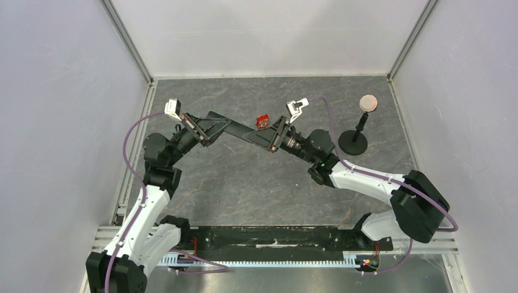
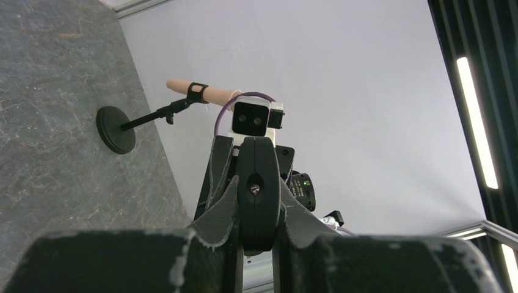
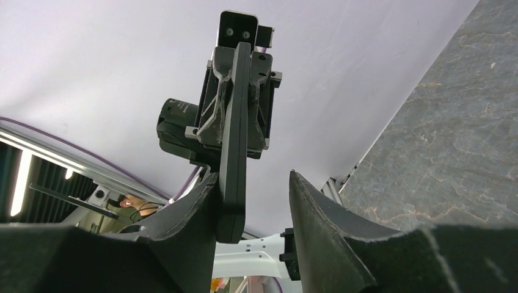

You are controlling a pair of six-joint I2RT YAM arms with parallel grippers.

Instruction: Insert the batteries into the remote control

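Note:
The remote control (image 1: 235,129) is a slim black bar held off the table between my two arms. My left gripper (image 1: 203,132) is shut on its left end; in the left wrist view the remote (image 2: 258,201) shows end-on, pinched between both fingers. My right gripper (image 1: 270,141) is open around the other end. In the right wrist view the remote (image 3: 234,134) lies against the left finger (image 3: 195,207), and there is a gap to the right finger (image 3: 317,213). The batteries are out of view.
A small red-and-white box (image 1: 263,121) sits just behind the remote. A black round-based stand (image 1: 353,142) with a tan tube (image 1: 368,102) is at the back right, also in the left wrist view (image 2: 115,129). White walls enclose the grey table (image 1: 256,183).

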